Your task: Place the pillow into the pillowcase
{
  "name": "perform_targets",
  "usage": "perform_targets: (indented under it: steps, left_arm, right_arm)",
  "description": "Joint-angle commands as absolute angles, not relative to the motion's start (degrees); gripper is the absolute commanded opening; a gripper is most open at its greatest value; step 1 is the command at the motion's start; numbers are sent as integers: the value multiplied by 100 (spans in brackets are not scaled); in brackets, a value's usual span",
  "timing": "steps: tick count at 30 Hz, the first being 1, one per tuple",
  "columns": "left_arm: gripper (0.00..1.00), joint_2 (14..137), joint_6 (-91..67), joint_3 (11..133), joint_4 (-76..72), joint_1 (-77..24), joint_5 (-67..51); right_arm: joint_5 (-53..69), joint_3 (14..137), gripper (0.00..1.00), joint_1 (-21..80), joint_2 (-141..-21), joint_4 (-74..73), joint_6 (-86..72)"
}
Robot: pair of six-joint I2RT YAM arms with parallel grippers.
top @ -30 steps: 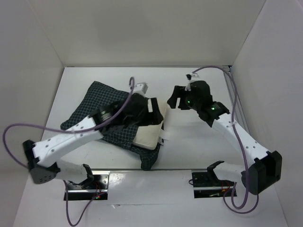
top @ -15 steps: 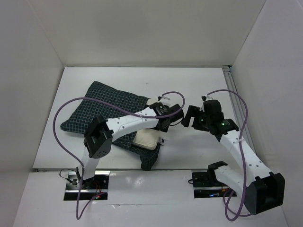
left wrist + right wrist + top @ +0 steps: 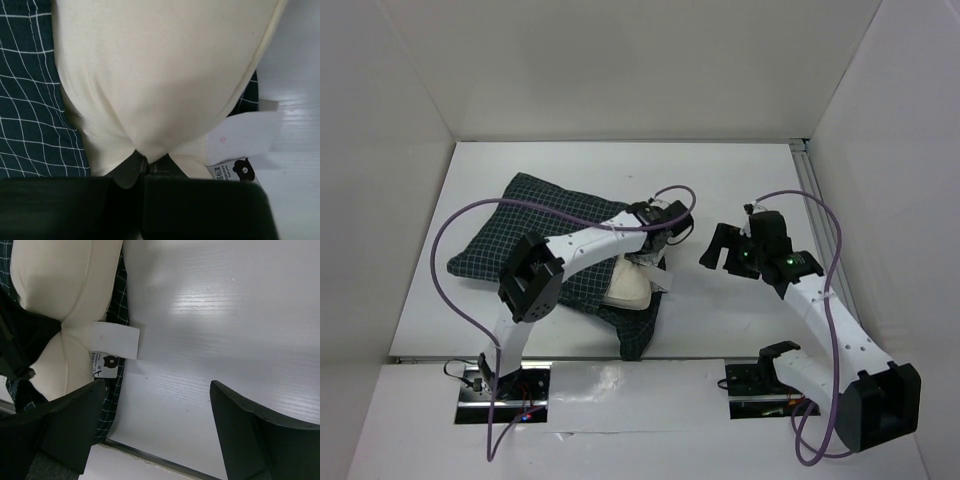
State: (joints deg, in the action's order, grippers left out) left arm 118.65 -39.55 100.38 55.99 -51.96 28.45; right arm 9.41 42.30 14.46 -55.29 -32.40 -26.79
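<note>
A white tag [image 3: 244,137] is sewn to the edge of the pillow [image 3: 160,70], just to the right of where the left end effector [image 3: 147,162] pinches. It is blank except for one small pale pink ring. Tucked under its lower edge is a smaller label [image 3: 235,172] printed with a black bear's head and lines of tiny print too small to read.

The left end effector is clamped on the pillow. Its jaws are together on a fold of the cream fabric, which bulges out in front of them. The checked pillowcase [image 3: 25,100] shows to the left of this grip, and a sliver of it shows to the right behind the tag.

From above, the pillow lies on top of the pillowcase. The bare pillow runs away on both sides of the left end effector's grip. The flat, empty case runs slantwise away from the grip, toward the far left. How the pillow's own long axis lies cannot be told.

The right end effector hangs with its jaws wide apart and nothing between them, over bare white bench [image 3: 225,315]. It is apart from the pillow. In its wrist view, the tag and bear label lie just beyond its left-hand finger, with the pillow's end past them.
</note>
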Motion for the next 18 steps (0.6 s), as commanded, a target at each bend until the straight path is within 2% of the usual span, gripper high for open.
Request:
perform_targets:
  steps: [1,5,9,13,18]
  left_arm:
    - [0,11620,-3674,10054,5343,-4800,2163]
    - [0,10778,-3543,10125,5502,-4492,1803]
    - [0,9757,-3376,10125,5432,-4044,1031]
    - [0,9159,-3375,9959,5283,-3649,291]
    - [0,8694,-3322,9905,5212,-3393,105]
  right_arm:
    - [1177,4192,92,1406,-5686,-2963,-2672]
    - [1607,4131,92,1406,-5994,-2664,-2672]
    - [2074,4131,86,1608,-6135,-1989,-2873]
    - [1829,4210,78,2240,-6257,-1205,-3418]
    - [1381,4526,71,3049,-6714,-371,-3893]
